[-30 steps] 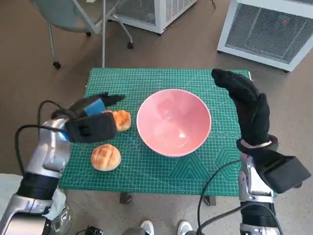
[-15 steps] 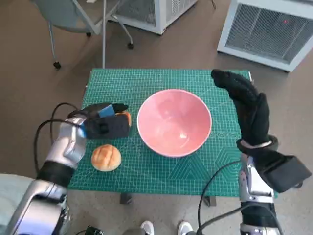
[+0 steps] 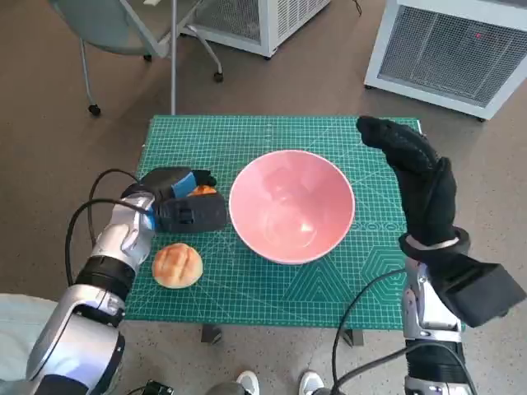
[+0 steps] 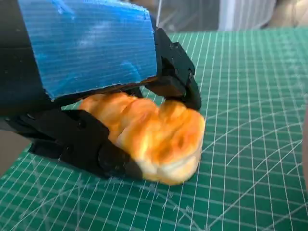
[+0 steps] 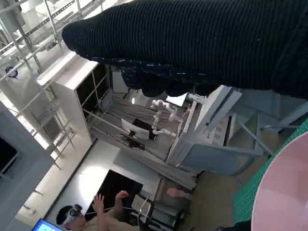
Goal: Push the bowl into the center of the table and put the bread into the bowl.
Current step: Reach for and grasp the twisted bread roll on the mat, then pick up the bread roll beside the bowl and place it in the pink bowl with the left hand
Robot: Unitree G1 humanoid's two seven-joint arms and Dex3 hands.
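our left hand [image 3: 183,206] has dropped onto the darker bread roll [image 4: 154,137] just beside the centred pink bowl [image 3: 291,206], fingers now round it, right hand [image 3: 416,177] open; squeezing may crush it.

bowl [image 3: 291,206] mid-table, two breads [image 3: 177,265] left, apparently apart

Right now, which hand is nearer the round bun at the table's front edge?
Left. The left hand grips the other bread just behind the round bun; the right hand hovers beyond the bowl.
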